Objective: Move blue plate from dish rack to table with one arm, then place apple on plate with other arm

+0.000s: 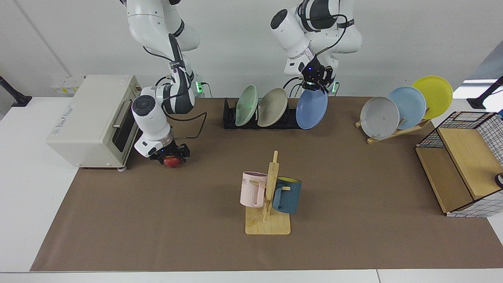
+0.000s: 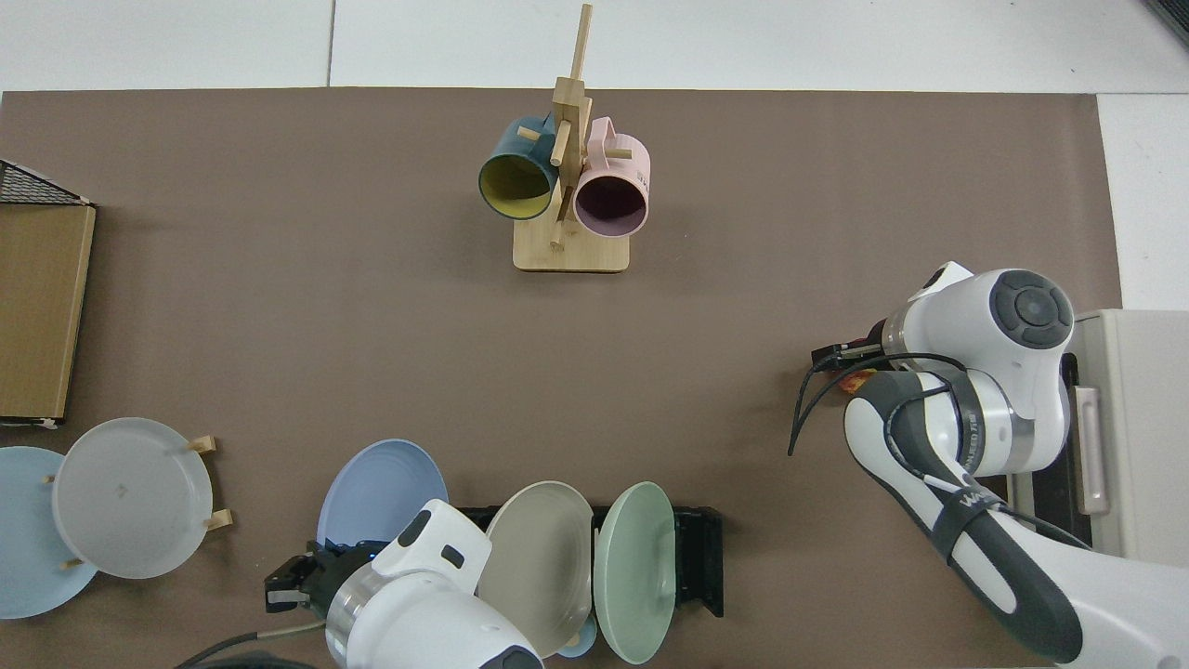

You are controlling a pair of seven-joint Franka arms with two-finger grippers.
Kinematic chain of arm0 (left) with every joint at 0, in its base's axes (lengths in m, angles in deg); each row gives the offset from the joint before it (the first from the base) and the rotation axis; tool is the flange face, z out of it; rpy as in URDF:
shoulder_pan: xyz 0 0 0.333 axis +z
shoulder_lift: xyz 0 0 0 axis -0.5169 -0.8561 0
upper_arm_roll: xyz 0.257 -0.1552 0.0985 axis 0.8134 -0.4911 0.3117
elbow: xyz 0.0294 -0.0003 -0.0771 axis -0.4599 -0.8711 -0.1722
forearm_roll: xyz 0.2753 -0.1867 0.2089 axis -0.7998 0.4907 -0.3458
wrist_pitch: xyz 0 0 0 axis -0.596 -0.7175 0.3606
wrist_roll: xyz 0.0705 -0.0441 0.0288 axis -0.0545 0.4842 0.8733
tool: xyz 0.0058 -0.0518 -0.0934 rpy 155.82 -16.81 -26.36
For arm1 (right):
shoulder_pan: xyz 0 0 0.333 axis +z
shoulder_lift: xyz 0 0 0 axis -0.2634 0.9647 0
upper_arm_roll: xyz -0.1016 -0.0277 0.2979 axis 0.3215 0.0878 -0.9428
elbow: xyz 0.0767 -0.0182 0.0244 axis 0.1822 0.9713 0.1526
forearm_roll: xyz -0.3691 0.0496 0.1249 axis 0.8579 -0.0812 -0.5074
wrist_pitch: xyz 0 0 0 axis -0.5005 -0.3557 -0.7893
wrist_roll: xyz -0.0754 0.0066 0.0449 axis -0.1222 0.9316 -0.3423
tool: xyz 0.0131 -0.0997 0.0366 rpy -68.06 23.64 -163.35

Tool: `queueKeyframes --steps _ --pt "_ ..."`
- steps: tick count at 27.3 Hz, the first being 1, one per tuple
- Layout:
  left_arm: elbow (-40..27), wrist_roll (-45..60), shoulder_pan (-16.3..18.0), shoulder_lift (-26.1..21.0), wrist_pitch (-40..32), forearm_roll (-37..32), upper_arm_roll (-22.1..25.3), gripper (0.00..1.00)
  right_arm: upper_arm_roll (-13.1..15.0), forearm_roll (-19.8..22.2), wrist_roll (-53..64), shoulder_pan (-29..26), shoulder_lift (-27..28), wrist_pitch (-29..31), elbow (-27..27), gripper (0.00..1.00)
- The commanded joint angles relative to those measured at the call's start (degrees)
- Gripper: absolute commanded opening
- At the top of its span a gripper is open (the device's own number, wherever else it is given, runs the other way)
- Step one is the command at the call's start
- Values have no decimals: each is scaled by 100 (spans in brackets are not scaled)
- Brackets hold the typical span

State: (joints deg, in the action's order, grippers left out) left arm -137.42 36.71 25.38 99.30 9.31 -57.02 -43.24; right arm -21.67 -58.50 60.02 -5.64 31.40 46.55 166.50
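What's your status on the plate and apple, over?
Left pincer shut on blue plate, lifted clear of dish rack. Right pincer down around apple on the mat. Mug stand mid-table.

Cream boxy toaster oven sitting at the mat's edge, pink mug and dark teal mug hanging on a wooden mug stand, grey plate, sky-blue plate and yellow plate leaning in a slanted wooden rack, pale green plate and beige plate standing upright

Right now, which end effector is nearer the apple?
Right. The right end effector is down around the apple; the left end effector is far off, gripping the blue plate beside the dish rack.
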Motion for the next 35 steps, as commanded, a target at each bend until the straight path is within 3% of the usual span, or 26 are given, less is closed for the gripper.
queueKeyframes --steps 1,4,6,10,16,20,25,35 --pt "715 67 433 -556 -144 -550 10 0 -4 16 3 -14 29 191 84 70" --pt "1514 146 758 -1144 -109 -507 45 0 -4 16 4 -5 37 191 102 20" --pt "1946 400 838 -1566 -39 -437 54 0 -4 16 -5 -5 37 174 102 0" --pt "2194 700 882 -1955 530 360 299 0 -13 16 -49 -5 55 148 76 0" --pt "1624 359 891 -1990 2332 2487 608 0 -4 8 -49 -5 -164 -273 -196 0" --pt "1280 -108 847 -2060 2730 3376 599 0 -4 8 -58 -5 -402 -765 -486 0" --pt "1069 -55 575 -2587 3345 3519 546 0 13 25 -14 -5 -683 -1293 -803 0" --pt "559 -82 214 -2966 4039 3519 546 0 22 25 -23 -23 -1272 -2559 -1436 0"
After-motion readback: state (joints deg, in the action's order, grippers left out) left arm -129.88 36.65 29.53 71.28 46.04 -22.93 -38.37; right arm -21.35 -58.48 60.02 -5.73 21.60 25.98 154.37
